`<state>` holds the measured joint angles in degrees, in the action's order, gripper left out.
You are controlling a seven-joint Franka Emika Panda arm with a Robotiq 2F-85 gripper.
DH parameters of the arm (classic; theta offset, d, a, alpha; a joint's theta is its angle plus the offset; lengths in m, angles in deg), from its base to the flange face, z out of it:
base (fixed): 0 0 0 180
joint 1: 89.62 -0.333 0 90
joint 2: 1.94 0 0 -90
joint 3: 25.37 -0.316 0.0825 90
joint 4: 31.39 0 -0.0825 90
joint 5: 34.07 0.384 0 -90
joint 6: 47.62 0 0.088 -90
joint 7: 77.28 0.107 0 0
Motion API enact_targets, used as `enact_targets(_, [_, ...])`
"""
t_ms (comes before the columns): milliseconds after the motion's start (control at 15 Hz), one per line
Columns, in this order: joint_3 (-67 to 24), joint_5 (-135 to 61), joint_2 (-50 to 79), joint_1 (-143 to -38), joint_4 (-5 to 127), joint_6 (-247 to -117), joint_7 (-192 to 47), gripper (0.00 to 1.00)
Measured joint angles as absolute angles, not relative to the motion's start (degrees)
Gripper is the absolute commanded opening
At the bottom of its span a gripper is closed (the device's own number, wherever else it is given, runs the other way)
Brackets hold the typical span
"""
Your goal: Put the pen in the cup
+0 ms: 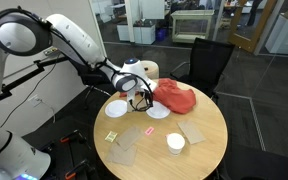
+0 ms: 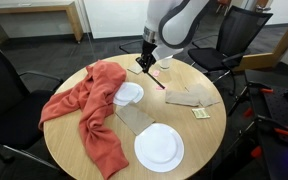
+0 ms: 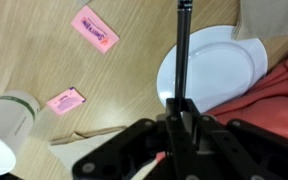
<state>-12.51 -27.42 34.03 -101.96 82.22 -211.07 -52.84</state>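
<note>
Pen (image 3: 181,55) is held clamped in the gripper (image 3: 179,128), over a white plate (image 3: 224,65); the cup (image 3: 6,125) is seen well apart, left.

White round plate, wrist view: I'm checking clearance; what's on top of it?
A thin dark pen, held by the gripper, crosses the white plate; red cloth hides its edge.

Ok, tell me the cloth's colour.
The cloth is salmon red, clearest in an exterior view.
</note>
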Motion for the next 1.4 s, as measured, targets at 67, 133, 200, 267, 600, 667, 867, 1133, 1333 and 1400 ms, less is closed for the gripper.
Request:
enact_targets(67, [-11.9, -27.7, 32.9, -102.1, 82.4, -210.6, -52.8, 0.03])
enact_targets(133, [-11.3, -28.2, 31.6, -102.1, 82.5, -210.0, -52.8, 0.03])
enact_targets(200, [-10.7, -28.7, 30.6, -102.1, 82.6, -209.4, -52.8, 0.03])
enact_targets(267, [-10.1, -29.5, 29.5, -102.1, 82.7, -208.5, -52.7, 0.03])
enact_targets(600, [-9.6, -31.7, 26.2, -101.0, 82.8, -205.7, -52.5, 0.11])
enact_targets(667, [-9.8, -31.7, 26.4, -100.8, 82.8, -205.7, -52.5, 0.11])
enact_targets(867, [-10.0, -31.7, 26.9, -100.8, 82.8, -205.7, -52.5, 0.11])
enact_targets(1133, [-10.0, -31.8, 27.0, -100.8, 82.8, -205.8, -52.4, 0.03])
enact_targets(1333, [-9.1, -33.6, 27.6, -100.9, 82.8, -207.3, -50.1, 0.03])
enact_targets(1400, [-8.4, -34.5, 27.9, -101.2, 82.8, -208.3, -48.5, 0.03])
